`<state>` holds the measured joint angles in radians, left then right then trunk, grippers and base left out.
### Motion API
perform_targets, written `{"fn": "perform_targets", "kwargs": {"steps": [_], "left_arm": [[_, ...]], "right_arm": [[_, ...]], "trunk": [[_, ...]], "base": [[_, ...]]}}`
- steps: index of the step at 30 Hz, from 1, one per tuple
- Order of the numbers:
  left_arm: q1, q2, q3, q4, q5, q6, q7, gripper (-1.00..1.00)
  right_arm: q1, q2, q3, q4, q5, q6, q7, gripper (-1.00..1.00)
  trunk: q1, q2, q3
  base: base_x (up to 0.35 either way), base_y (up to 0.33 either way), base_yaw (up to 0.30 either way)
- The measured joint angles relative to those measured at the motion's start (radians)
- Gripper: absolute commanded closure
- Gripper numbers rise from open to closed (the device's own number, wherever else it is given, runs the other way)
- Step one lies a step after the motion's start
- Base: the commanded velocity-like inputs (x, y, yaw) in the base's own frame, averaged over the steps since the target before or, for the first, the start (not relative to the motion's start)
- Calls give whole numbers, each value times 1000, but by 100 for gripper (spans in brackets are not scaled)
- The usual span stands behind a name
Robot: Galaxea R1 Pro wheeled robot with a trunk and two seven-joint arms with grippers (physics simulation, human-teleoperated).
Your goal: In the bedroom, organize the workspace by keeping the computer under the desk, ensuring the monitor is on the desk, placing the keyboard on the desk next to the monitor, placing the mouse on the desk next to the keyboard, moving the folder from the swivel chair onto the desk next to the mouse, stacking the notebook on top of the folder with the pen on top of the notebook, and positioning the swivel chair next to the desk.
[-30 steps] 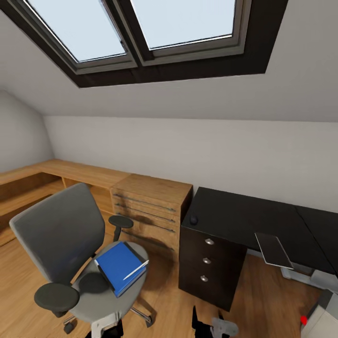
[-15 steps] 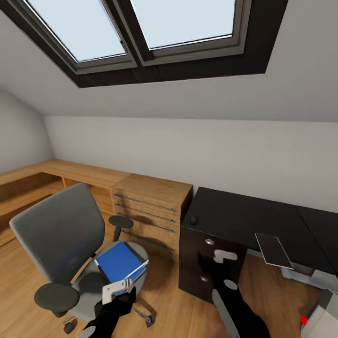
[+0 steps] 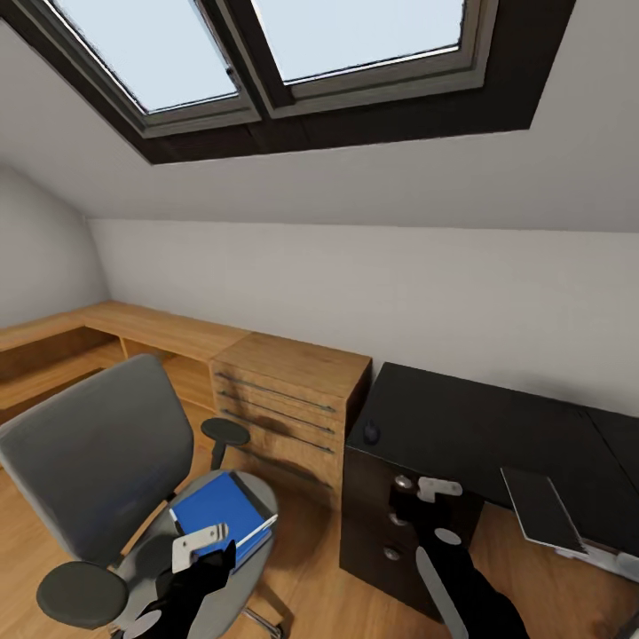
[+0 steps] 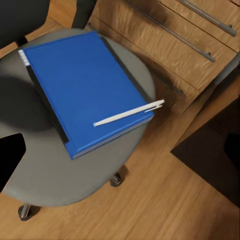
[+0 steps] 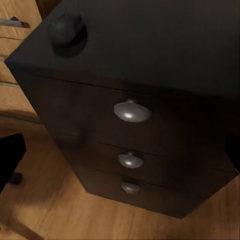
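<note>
Arms now raised into head view: left pincer above blue folder with pen near seat's front edge, right pincer before worktop drawers; grip states impossible to tell. Folder pickup probably next.

The swivel chair is cut off at the bottom of the head view, so most of its base can't be seen there. The left gripper covers one corner of the blue folder. A thin dark edge sticks out from under the folder in the left wrist view; it may be the notebook, but it's too hidden to tell. The desk runs off the right edge. The grey slab there is cut off too.
</note>
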<state>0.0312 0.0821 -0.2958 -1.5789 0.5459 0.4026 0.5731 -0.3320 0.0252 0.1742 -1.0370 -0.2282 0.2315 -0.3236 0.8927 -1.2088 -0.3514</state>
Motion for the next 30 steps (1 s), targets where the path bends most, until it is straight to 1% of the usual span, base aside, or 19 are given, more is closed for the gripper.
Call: {"fn": "perform_targets", "kwargs": {"steps": [5,10,23,30], "left_arm": [[0,0,1,1,3,0,0,-100],[0,-4,-1,3,4,0,0,-100],[0,-6,-6,4,2,0,0,-100],[0,-6,-6,4,2,0,0,-100]], "right_arm": [[1,0,1,0,1,-59,0,-100],[1,0,1,0,2,-74,0,-100],[1,-2,1,3,3,-75,2,-100],[1,-2,2,6,4,-75,4,-100]], "trunk": [[0,0,0],[0,0,0],[0,0,0],[0,0,0]], "base": [[206,-187,273],[48,-35,250],[302,0,10],[101,0,0]]}}
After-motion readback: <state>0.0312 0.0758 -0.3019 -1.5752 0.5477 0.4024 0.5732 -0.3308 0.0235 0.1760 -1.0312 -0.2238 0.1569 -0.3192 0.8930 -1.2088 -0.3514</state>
